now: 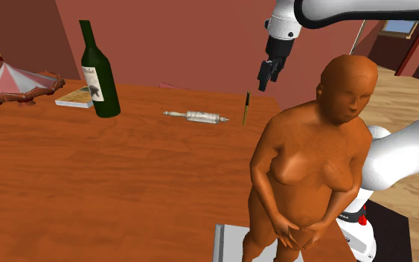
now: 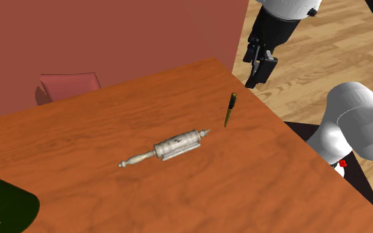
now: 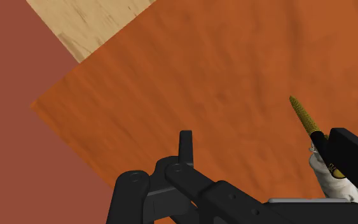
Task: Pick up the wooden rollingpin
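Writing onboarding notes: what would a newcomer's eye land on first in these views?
The large orange human figure fills the shoulder view's right foreground. Next comes the dark green bottle, standing upright toward that view's left. The pale rolling pin lies in the middle of the table, with the black gripper hanging in the air to its right.
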You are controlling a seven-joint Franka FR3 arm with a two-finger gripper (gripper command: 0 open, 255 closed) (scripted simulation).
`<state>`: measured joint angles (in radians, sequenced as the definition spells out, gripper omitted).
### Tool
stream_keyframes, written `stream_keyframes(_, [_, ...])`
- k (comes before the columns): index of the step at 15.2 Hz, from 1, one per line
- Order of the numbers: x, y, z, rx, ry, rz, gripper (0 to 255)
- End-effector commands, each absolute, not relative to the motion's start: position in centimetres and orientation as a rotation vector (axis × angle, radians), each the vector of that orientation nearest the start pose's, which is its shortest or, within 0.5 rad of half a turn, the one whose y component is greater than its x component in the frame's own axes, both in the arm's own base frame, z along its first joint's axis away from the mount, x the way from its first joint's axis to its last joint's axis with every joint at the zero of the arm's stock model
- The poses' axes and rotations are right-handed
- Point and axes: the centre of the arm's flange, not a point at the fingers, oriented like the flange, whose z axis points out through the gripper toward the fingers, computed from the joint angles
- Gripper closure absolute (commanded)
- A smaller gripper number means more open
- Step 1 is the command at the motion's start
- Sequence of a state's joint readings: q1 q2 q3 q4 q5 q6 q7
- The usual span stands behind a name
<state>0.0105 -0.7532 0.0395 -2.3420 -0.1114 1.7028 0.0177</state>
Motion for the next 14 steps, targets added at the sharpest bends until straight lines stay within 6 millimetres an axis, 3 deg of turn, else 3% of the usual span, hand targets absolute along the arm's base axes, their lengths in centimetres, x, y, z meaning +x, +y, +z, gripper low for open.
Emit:
stream_keyframes(1, [32.9, 1.0, 60.0, -3.270, -0.052, -0.192, 0])
stream_keyframes(14, [46.2, 10.3, 54.6, -3.200, -0.419, -0.097, 0])
